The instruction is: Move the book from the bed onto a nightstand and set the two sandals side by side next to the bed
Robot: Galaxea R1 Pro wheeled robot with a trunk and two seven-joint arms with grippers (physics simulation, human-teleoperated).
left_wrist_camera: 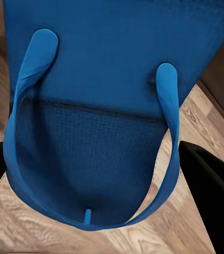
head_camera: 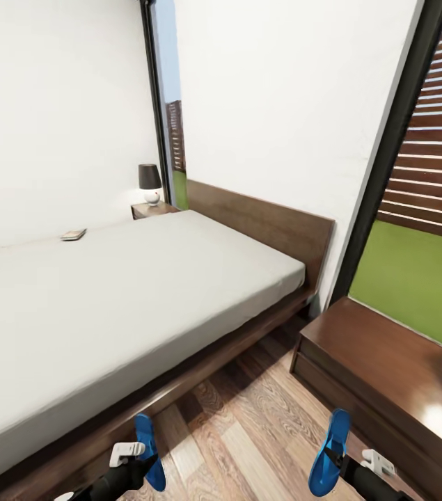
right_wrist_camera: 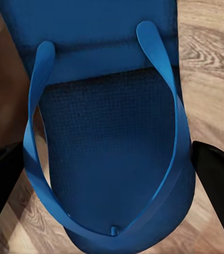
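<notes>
Left arm: low, forearm raised forward; left pincer (head_camera: 145, 463) clamped on a blue sandal (head_camera: 150, 449). Right arm: mirrored pose; right pincer (head_camera: 339, 460) clamped on another blue sandal (head_camera: 330, 452).

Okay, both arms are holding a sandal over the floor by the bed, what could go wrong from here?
1. Each sandal, left and right, hangs on edge in its gripper, so it may land tilted or strap-down on release.
2. They are held wide apart over the floor; set down as is, they would not be side by side.
3. The right sandal hangs close to the near nightstand and may knock it.
</notes>
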